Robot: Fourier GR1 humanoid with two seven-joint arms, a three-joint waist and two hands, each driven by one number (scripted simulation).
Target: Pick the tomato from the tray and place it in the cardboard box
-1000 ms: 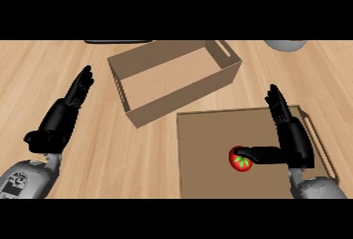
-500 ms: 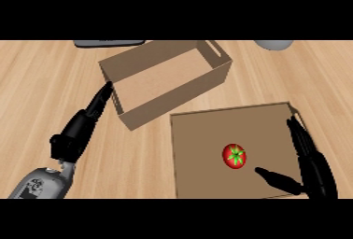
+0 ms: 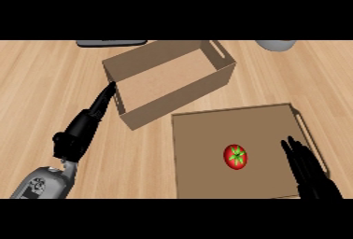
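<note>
Head view shows the tomato lying mid-tray, just at nine o'clock of your right hand, its fingers straight and together, so cup its round, smooth, squashy sides gently, since it looks light and may roll.

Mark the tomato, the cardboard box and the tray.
tomato (image 3: 236, 156), head view, on its red side beside the green stem.
cardboard box (image 3: 165, 79), head view, on its inner floor.
tray (image 3: 207, 135), head view, on its bare floor.
</note>
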